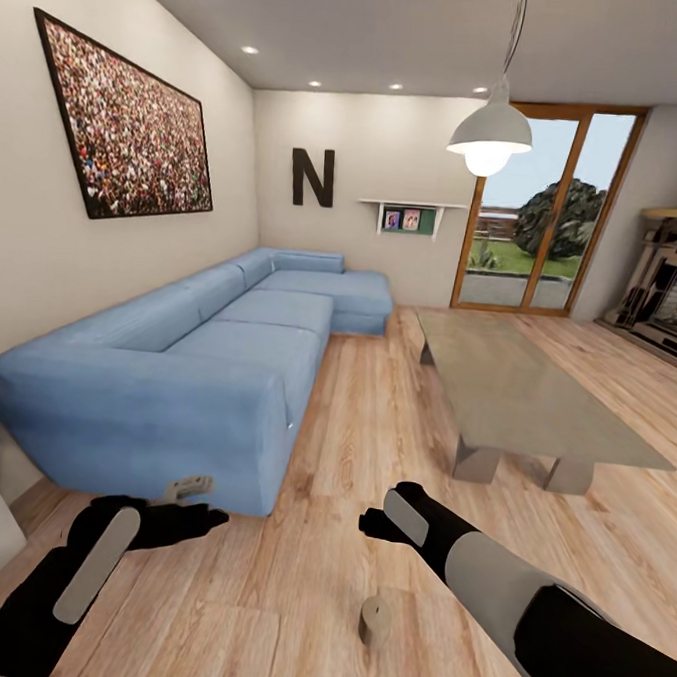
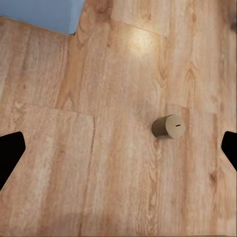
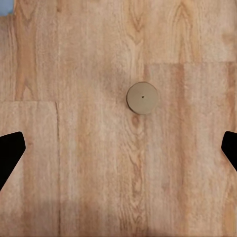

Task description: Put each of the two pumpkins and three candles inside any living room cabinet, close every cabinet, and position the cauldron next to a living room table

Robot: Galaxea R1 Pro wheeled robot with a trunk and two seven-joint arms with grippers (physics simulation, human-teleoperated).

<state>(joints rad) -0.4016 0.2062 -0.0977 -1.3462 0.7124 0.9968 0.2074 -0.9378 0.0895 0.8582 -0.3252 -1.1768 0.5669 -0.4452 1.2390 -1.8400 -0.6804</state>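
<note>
Candle (image 1: 374,619): upright on plank floor (image 1: 263,594) at your 12, under R gripper (image 3: 118,148), released; L gripper (image 2: 118,148) released too. Table (image 1: 535,401) at 1, sofa (image 1: 196,370) at 11. Far wall: letter "N" (image 1: 312,177).

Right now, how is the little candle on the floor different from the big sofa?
The candle is small, and the sofa is huge. The candle is beige-grey and the sofa is blue. The candle is a stubby round cylinder, while the sofa is long and bends round a corner. Both stand on the wood floor.
</note>
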